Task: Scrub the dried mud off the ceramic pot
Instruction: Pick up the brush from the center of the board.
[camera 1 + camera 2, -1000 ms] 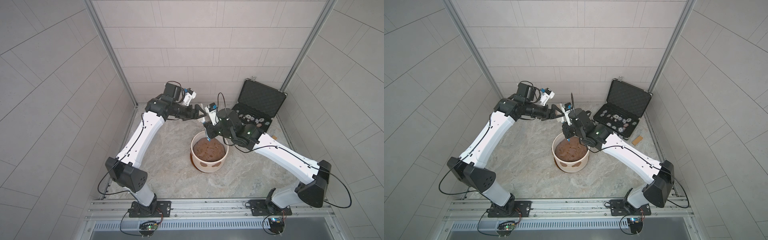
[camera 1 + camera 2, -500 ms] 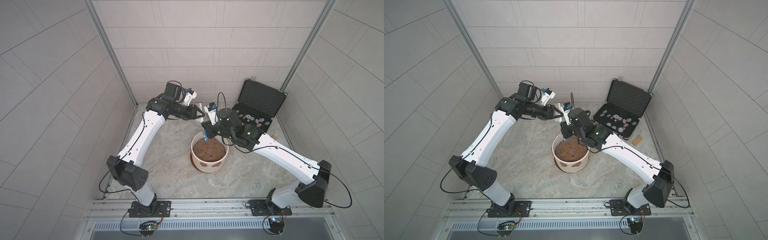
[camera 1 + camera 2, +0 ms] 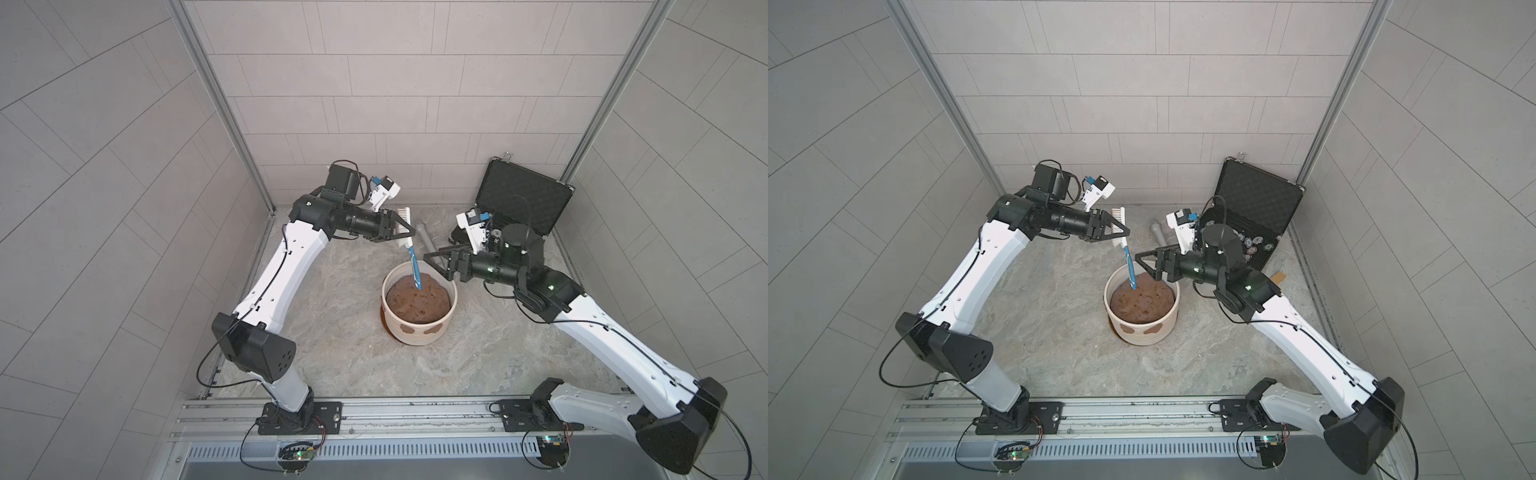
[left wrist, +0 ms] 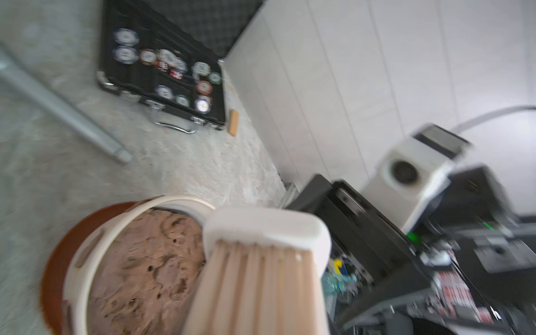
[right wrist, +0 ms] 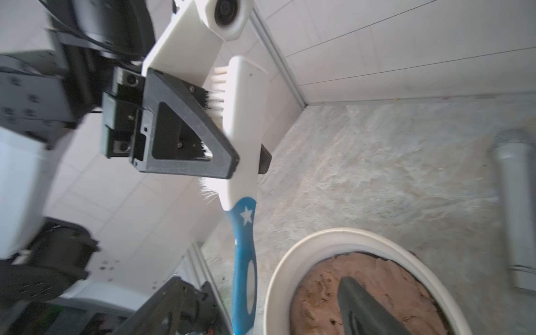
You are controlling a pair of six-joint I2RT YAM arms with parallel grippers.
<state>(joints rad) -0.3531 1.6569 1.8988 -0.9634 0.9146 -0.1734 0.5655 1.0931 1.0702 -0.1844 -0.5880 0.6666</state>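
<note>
The ceramic pot (image 3: 419, 338) (image 3: 1142, 336) stands mid-floor on a brown saucer, filled with lumpy brown soil. Two patches of dried mud (image 3: 409, 331) (image 3: 1152, 328) show on its near wall. My left gripper (image 3: 409, 237) (image 5: 249, 165) is shut on the white head of a scrub brush (image 3: 414, 270) (image 4: 266, 229) (image 5: 245, 130). The brush's blue handle hangs down over the pot's far rim. My right gripper (image 3: 432, 266) (image 3: 1142, 266) stands open just right of the handle, over the rim, holding nothing. One of its fingers (image 5: 362, 307) shows above the soil.
An open black case (image 3: 519, 203) with poker chips stands at the back right. A grey tube (image 3: 424, 235) lies on the floor behind the pot. A small wooden block (image 3: 1278, 276) lies by the right wall. Tiled walls close in on three sides.
My right gripper has let go of the brush handle, opened wide and drawn back to the right. My left gripper has closed on the brush head and now holds the brush alone.
</note>
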